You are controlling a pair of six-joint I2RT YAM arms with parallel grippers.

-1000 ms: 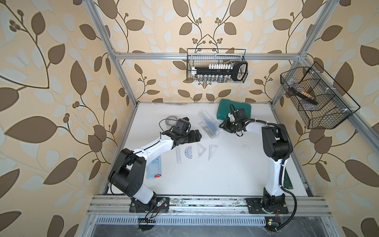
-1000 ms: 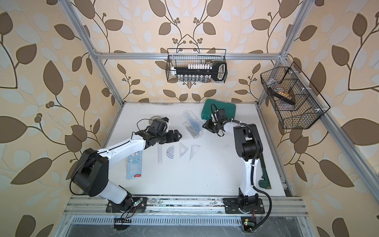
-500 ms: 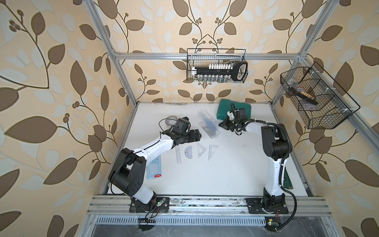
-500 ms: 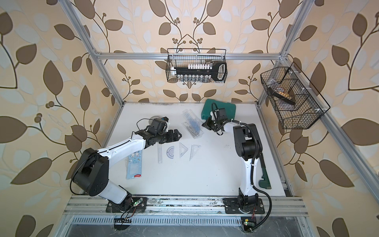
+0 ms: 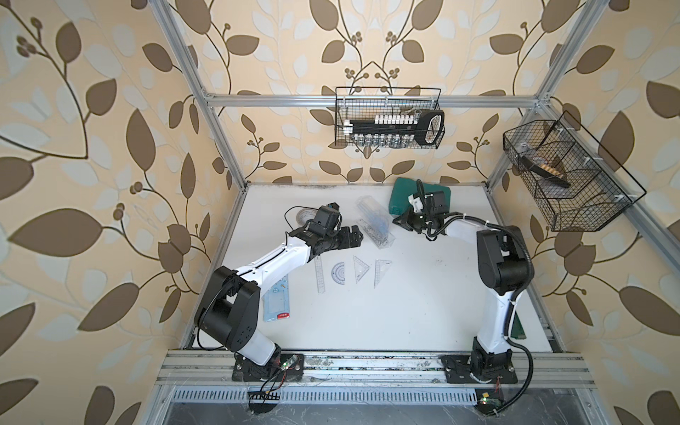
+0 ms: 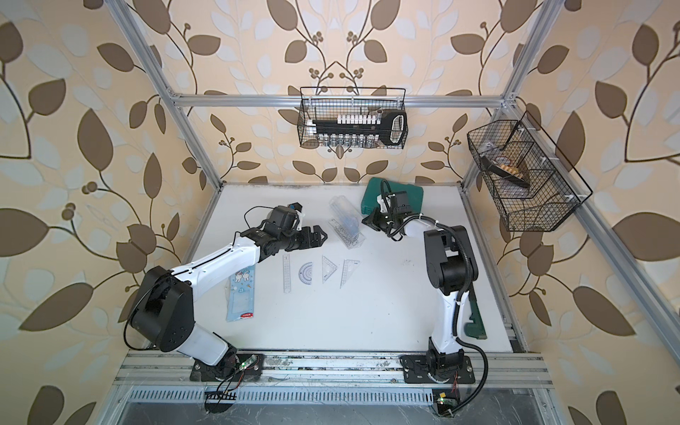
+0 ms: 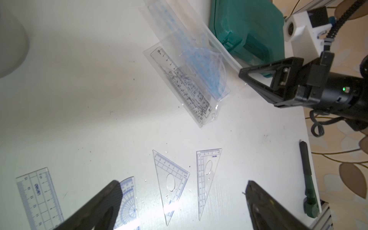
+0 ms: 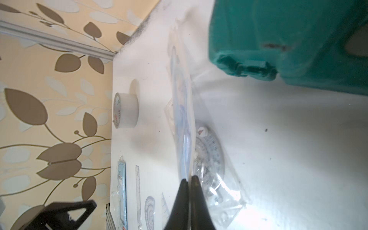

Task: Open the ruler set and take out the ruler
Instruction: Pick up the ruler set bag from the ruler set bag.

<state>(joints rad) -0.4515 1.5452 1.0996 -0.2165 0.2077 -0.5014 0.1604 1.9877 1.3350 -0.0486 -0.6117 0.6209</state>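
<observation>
your right claw (image 8: pixel 189 179): pinched shut on ruler set pouch (image 7: pixel 189 79) edge | your left claw (image 7: pixel 182 182): wide open, empty, pouch just ahead

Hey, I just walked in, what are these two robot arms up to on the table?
They are working on a ruler set in a clear pouch. The right gripper has its jaws shut on one edge of the pouch, apparently pinching its flap. The left gripper is wide open near the pouch's other end, holding nothing. Rulers are visible inside it. A straight ruler, a protractor and two set squares lie loose on the table.
</observation>
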